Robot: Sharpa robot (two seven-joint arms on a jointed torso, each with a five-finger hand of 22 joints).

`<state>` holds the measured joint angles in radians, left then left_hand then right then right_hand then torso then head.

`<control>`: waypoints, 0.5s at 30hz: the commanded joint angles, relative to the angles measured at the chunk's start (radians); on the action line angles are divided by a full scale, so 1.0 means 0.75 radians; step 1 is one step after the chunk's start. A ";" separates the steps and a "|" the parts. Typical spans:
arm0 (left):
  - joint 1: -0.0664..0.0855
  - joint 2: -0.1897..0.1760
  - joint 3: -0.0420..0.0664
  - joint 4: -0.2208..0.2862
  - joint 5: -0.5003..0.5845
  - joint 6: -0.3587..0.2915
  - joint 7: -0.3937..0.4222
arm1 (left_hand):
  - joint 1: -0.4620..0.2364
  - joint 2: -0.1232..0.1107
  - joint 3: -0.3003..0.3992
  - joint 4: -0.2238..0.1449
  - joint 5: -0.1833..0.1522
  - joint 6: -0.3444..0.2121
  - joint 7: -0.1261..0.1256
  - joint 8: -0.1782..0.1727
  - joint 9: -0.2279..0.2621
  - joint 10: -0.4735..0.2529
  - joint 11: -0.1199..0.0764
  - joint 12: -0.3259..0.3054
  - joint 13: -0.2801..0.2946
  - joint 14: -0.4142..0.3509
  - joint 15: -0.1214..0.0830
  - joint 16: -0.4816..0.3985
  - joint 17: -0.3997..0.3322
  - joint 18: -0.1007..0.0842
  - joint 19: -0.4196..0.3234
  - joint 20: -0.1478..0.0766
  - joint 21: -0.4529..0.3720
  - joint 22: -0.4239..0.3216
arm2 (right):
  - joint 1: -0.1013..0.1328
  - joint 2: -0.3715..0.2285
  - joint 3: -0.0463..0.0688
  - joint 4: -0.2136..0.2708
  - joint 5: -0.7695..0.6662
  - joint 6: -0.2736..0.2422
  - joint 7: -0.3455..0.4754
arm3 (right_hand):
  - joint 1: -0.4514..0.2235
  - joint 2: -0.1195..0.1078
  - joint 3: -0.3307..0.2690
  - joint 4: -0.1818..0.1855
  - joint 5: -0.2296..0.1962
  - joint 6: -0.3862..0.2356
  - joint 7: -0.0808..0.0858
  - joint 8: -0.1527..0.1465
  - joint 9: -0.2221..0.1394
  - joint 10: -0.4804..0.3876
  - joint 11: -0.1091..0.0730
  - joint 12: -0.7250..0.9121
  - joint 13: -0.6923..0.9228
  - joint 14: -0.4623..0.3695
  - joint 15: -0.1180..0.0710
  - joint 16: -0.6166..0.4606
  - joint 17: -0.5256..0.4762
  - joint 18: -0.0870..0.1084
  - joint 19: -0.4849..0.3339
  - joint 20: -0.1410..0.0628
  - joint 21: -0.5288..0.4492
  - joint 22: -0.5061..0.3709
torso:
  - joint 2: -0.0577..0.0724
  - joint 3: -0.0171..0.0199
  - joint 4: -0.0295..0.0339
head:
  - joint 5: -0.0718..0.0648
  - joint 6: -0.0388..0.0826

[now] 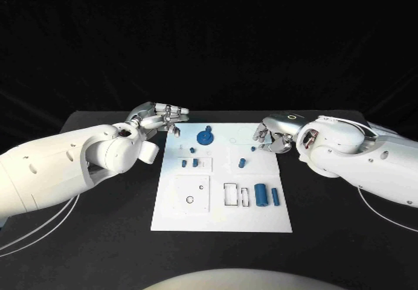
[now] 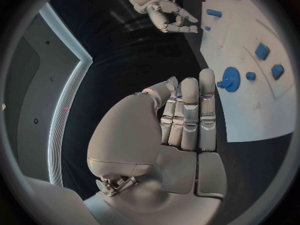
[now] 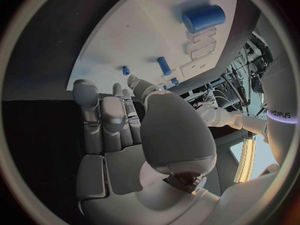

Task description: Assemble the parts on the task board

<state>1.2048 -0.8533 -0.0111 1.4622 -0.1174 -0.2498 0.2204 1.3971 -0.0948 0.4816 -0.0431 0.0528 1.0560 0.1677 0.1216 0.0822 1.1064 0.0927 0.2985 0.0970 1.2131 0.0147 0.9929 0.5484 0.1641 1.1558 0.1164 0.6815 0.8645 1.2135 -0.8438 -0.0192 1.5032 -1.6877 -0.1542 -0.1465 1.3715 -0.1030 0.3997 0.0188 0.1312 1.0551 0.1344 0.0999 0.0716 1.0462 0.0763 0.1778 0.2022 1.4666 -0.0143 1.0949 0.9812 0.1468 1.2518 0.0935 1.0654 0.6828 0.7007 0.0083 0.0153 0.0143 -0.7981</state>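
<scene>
Pre-grasp step: both hands empty beside task board [image 1: 222,208]; left hand [image 1: 161,116] fingers loosely extended, right hand [image 1: 274,136] loosely curled. Next: reach small blue peg [image 1: 205,136].

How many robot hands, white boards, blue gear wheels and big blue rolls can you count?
Hands: 2, the left hand and the right hand
White board: 1
Blue gear wheel: 1
Big blue rolls: 2, the thick roll and the thin roll
Total: 6
</scene>
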 commanded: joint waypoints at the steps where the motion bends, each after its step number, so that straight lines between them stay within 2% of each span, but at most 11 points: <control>1: -0.003 -0.005 -0.001 0.028 0.280 -0.041 0.138 | -0.013 0.003 -0.010 -0.001 0.008 0.010 0.000 0.009 0.001 0.004 -0.001 0.008 0.002 -0.001 -0.007 -0.007 -0.003 0.027 0.000 -0.005 -0.009 -0.003 | -0.006 0.015 0.000 -0.016 -0.162 0.034 -0.058 | -0.004 -0.016 0.011 0.000 -0.011 -0.007 0.001 -0.011 -0.002 -0.007 0.001 -0.008 -0.016 0.014 0.012 -0.008 -0.001 0.010 -0.001 0.004 -0.009 -0.004 | 0.000 0.0019 -0.0023 | 0.003 0.001; 4: -0.004 -0.009 -0.002 0.042 0.298 -0.039 0.153 | -0.017 0.003 -0.015 -0.001 0.008 0.010 -0.001 0.011 0.001 0.002 -0.001 0.013 0.004 -0.002 -0.007 -0.008 -0.006 0.027 0.001 -0.006 -0.013 -0.005 | -0.011 0.034 0.000 -0.036 -0.152 0.048 -0.043 | -0.002 -0.015 0.019 -0.002 -0.017 -0.005 0.000 -0.015 -0.001 -0.006 -0.001 -0.013 -0.030 0.015 0.012 -0.008 0.001 0.010 0.001 0.003 -0.011 -0.006 | 0.000 0.0018 -0.0041 | 0.005 0.003; 9: -0.006 -0.011 -0.003 0.057 0.311 -0.037 0.165 | -0.020 0.004 -0.020 0.000 0.008 0.009 -0.001 0.012 0.001 -0.001 -0.001 0.018 0.005 -0.003 -0.007 -0.009 -0.008 0.026 0.001 -0.006 -0.016 -0.007 | -0.022 0.061 -0.001 -0.065 -0.140 0.075 -0.019 | -0.002 -0.014 0.026 -0.004 -0.022 -0.001 -0.001 -0.018 -0.001 -0.004 -0.001 -0.018 -0.045 0.017 0.011 -0.006 0.002 0.009 0.004 0.002 -0.010 -0.003 | 0.001 0.0022 -0.0006 | 0.005 0.003; 15: -0.007 -0.014 -0.003 0.068 0.316 -0.036 0.168 | -0.025 0.004 -0.028 0.001 0.008 0.007 -0.001 0.013 0.000 -0.005 -0.001 0.024 0.007 -0.004 -0.007 -0.010 -0.012 0.026 0.001 -0.006 -0.022 -0.011 | -0.034 0.086 -0.001 -0.094 -0.132 0.085 -0.001 | -0.002 -0.007 0.042 -0.007 -0.023 0.017 -0.003 -0.018 0.003 0.018 -0.003 -0.020 -0.074 0.025 0.008 0.012 0.022 0.006 0.019 0.000 0.002 0.014 | 0.002 0.0028 -0.0020 | 0.006 0.002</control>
<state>1.1997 -0.8636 -0.0142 1.5088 0.0888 -0.2760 0.3146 1.3900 -0.0940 0.4676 -0.0432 0.0528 1.0559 0.1677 0.1271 0.0821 1.1062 0.0927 0.3102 0.1010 1.2132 0.0148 0.9881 0.5409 0.1637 1.1558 0.1164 0.6699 0.8573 1.1900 -0.7827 -0.0201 1.4374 -1.7683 -0.1180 -0.1601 1.3675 -0.1069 0.4256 0.0150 0.1196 1.0597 0.1298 0.0905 0.0727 1.0511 0.0731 0.1686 0.1490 1.4665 -0.0143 1.1000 0.9962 0.1469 1.2594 0.0930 1.0613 0.6923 0.7015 0.0102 0.0143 0.0180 -0.7961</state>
